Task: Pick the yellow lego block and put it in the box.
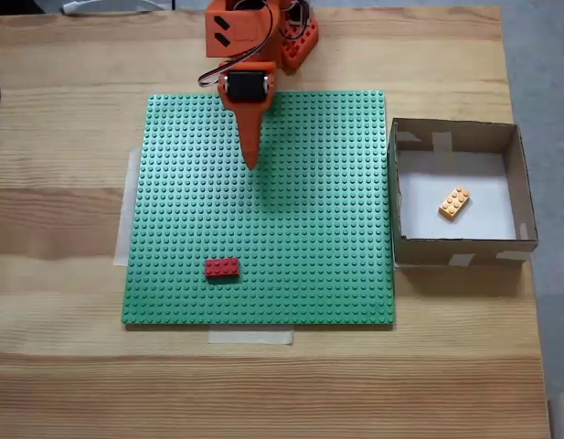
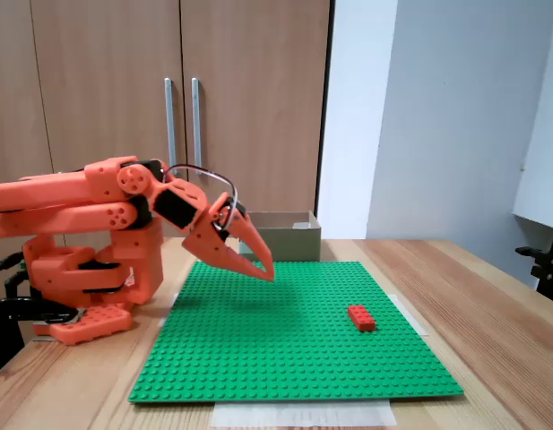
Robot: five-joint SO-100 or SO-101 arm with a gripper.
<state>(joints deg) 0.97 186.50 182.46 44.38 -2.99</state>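
Already the yellow lego block [image 1: 454, 202] lies on the white floor of the box [image 1: 519, 183], slightly askew and apart from every wall, so by my reckoning the job is done. The box sits on the worktop [image 1: 71, 73] just beside the right edge of the green baseplate [image 1: 309, 229] in the top-down fixed view, close enough that I need only a short swing to reach it.

My pincer [image 2: 265, 271] hangs above the far part of the baseplate, tips pointing down, not touching the studs. Its fingers look drawn together to a point with nothing between them, a closed and empty hand tucked near my base [image 2: 88, 278], which I take for a resting pose that keeps me out of the way.

A red brick [image 1: 221, 268] stays on the plate near the front edge, well apart from me and the box; it is not mine to move.
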